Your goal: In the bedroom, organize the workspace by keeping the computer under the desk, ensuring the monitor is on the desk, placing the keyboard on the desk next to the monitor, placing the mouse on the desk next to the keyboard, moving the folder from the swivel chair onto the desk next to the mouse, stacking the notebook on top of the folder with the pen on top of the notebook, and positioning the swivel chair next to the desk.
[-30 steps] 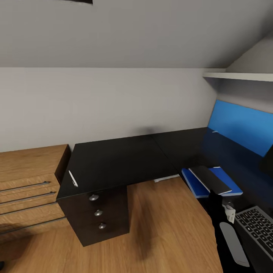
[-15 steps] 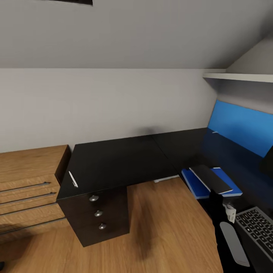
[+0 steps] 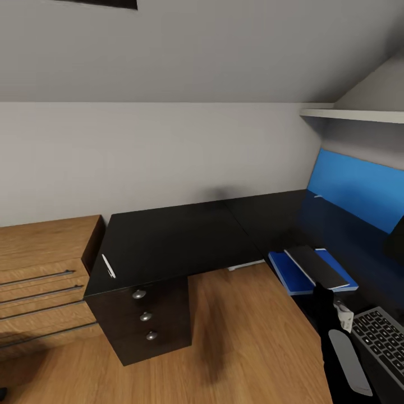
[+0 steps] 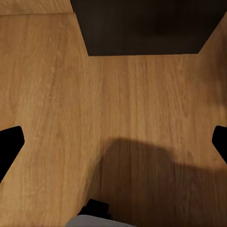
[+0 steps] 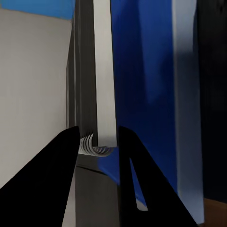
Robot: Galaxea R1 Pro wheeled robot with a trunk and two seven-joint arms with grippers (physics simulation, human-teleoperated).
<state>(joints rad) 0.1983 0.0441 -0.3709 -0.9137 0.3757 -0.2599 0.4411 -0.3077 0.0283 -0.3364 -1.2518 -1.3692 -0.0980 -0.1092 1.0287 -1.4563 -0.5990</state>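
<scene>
The glossy black desk runs in an L from its dark drawer unit to the right. A white pen lies on its left end. On the right leg the blue folder lies flat with the dark grey notebook on top. My right gripper reaches the notebook's near edge. In the right wrist view it is shut on the notebook, with the folder behind. The keyboard shows at the lower right. My left gripper hangs open over the wood floor.
A low light-wood cabinet with drawers stands against the desk's left end. A blue wall panel and a white shelf back the right leg. The sloped ceiling hangs low. Bare wood floor fills the desk's inner corner.
The notebook has slid slightly to the right on the folder, and my right arm has moved a little to the right. The pen and desk have not moved.
</scene>
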